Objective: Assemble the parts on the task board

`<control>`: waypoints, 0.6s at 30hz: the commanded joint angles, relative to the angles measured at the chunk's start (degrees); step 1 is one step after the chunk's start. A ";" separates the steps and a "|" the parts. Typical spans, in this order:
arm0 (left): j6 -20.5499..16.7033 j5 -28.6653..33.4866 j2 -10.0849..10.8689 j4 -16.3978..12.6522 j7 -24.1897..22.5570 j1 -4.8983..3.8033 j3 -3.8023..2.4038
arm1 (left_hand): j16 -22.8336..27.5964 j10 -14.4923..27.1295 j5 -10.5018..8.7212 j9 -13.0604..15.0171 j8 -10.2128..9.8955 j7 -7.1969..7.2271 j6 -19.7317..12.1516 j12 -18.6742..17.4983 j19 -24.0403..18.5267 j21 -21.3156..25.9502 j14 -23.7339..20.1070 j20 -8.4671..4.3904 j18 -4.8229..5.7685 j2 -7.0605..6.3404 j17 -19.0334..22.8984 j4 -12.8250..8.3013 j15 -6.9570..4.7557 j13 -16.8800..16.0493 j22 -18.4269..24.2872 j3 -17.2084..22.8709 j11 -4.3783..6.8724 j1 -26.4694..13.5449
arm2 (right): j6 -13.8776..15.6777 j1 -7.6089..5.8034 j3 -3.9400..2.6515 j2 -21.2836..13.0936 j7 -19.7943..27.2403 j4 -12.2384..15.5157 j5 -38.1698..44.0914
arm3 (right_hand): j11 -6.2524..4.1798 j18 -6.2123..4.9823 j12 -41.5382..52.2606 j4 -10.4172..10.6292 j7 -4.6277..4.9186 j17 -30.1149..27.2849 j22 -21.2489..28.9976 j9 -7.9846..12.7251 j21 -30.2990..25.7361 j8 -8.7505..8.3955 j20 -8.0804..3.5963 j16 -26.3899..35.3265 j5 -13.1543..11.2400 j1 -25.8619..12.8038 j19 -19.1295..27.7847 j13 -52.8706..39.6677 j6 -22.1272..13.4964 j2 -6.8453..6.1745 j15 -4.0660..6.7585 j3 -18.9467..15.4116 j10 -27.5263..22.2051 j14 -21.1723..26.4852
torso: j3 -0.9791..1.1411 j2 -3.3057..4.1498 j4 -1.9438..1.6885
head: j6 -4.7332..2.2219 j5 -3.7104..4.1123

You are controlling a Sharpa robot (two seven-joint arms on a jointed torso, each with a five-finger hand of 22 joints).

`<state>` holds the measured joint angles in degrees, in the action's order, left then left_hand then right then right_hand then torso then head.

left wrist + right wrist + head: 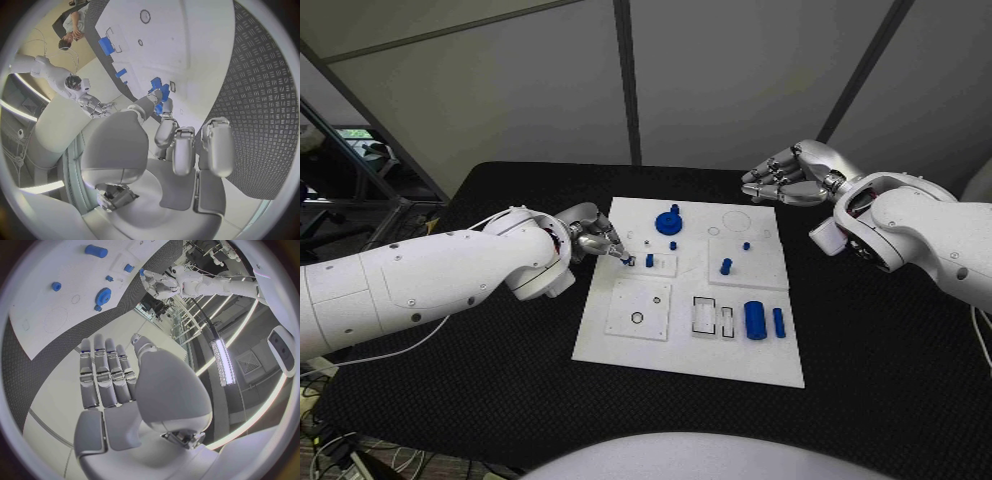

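Note:
The white task board lies in the middle of the black table. My left hand is at the board's left edge, and its thumb and a finger pinch a small blue peg over a small raised plate. In the left wrist view the fingertips close on the blue peg. A second peg stands right beside it. A blue gear lies at the board's far side. My right hand hovers beyond the board's far right corner, fingers straight and holding nothing.
Further blue parts are on the board: an upright peg, a thick cylinder and a slimmer bar near two rectangular slots. A square plate with a ring hole lies at the front left. Black mat surrounds the board.

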<state>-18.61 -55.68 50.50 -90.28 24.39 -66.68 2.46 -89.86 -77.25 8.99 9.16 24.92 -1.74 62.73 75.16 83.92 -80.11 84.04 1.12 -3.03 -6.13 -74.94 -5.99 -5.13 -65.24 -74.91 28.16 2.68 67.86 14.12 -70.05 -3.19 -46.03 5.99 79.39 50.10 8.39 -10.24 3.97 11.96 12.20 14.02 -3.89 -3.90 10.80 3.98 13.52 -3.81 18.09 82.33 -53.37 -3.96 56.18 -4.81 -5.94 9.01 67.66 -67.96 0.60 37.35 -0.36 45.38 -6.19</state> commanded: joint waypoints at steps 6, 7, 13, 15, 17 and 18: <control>-10.81 3.24 -0.14 -1.13 1.97 0.09 1.43 | -0.14 -0.64 0.04 13.26 0.52 0.59 0.06 0.50 2.91 0.02 5.96 -0.54 0.84 -0.05 -15.06 6.76 -0.53 -0.46 -10.00 7.90 0.11 -1.30 | 0.13 -0.11 -0.04 0.07 0.13 0.11 0.11 | -0.01 -0.34 0.05 -0.16 0.02 -0.10 0.09 -0.01 -0.44 -0.03 0.09 0.15 0.14 -0.21 -0.24 0.07 -0.34 0.37 -0.11 0.10 -0.44 0.46 | -0.06 0.16 0.04 | -0.11 0.02; -11.11 3.28 -0.22 -1.16 2.03 0.13 1.55 | -0.14 -0.65 0.04 13.27 0.53 0.59 0.07 0.51 2.91 0.03 5.96 -0.54 0.83 -0.05 -15.06 6.76 -0.53 -0.47 -9.99 7.92 0.11 -1.33 | 0.14 -0.11 -0.04 0.07 0.13 0.12 0.12 | -0.01 -0.34 0.05 -0.16 0.02 -0.10 0.09 -0.01 -0.44 -0.03 0.09 0.15 0.14 -0.21 -0.24 0.07 -0.34 0.37 -0.11 0.10 -0.44 0.46 | -0.09 0.16 0.02 | -0.12 0.05; -11.63 1.79 -0.98 -0.95 2.37 0.25 1.87 | -0.14 -0.69 0.03 13.33 0.61 0.62 0.10 0.54 2.90 0.08 5.96 -0.56 0.82 -0.12 -15.06 6.68 -0.55 -0.52 -9.97 8.07 0.14 -1.50 | 0.16 -0.11 -0.04 0.10 0.17 0.14 0.16 | -0.01 -0.34 0.05 -0.16 0.02 -0.10 0.09 -0.01 -0.44 -0.03 0.09 0.15 0.14 -0.21 -0.24 0.07 -0.34 0.37 -0.11 0.10 -0.44 0.46 | -0.08 0.18 0.06 | 0.02 -0.04; -11.41 1.19 -1.33 -0.71 2.58 0.26 1.91 | -0.14 -0.64 0.03 13.35 0.63 0.63 0.08 0.47 2.90 0.10 5.96 -0.56 0.82 -0.17 -15.06 6.63 -0.56 -0.41 -9.97 8.14 0.14 -1.53 | 0.16 -0.11 -0.04 0.12 0.18 0.16 0.17 | -0.01 -0.34 0.05 -0.16 0.02 -0.10 0.09 -0.01 -0.44 -0.03 0.09 0.15 0.14 -0.21 -0.24 0.07 -0.34 0.37 -0.11 0.10 -0.44 0.46 | -0.08 0.19 0.09 | 0.02 -0.02; -11.25 0.71 -1.80 -0.26 2.82 0.27 1.93 | -0.14 -0.61 0.02 13.35 0.63 0.63 0.07 0.44 2.90 0.10 5.96 -0.56 0.82 -0.18 -15.06 6.62 -0.56 -0.37 -9.97 8.15 0.14 -1.54 | 0.17 -0.11 -0.04 0.12 0.18 0.18 0.20 | -0.01 -0.34 0.05 -0.16 0.02 -0.10 0.09 -0.01 -0.44 -0.03 0.09 0.15 0.14 -0.21 -0.24 0.07 -0.34 0.37 -0.11 0.10 -0.44 0.46 | -0.05 0.16 0.12 | 0.11 -0.03; -11.20 0.53 -1.95 -0.09 2.89 0.27 1.94 | -0.14 -0.58 0.02 13.36 0.63 0.63 0.07 0.41 2.89 0.11 5.96 -0.56 0.82 -0.19 -15.06 6.61 -0.57 -0.31 -9.96 8.17 0.14 -1.56 | 0.17 -0.11 -0.04 0.12 0.18 0.19 0.21 | -0.01 -0.34 0.05 -0.16 0.02 -0.10 0.09 -0.01 -0.44 -0.03 0.09 0.15 0.14 -0.21 -0.24 0.07 -0.34 0.37 -0.11 0.10 -0.44 0.46 | -0.06 0.16 0.12 | 0.11 -0.03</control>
<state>-28.57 -53.82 48.73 -90.60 26.23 -66.37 4.40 -89.86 -77.64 8.84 9.17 25.30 -1.72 62.75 75.39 84.13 -80.11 83.84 0.92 -3.03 -6.42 -74.94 -5.27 -5.31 -65.61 -74.91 29.98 2.66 66.69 14.14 -70.06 -3.19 -45.95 5.95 79.44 50.13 8.39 -10.25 3.97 11.96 12.20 13.97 -3.89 -3.91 10.57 3.98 13.52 -3.80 18.08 82.33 -53.37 -3.95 56.18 -4.81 -5.94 9.01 67.66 -67.96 0.52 37.53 -0.29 45.44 -6.20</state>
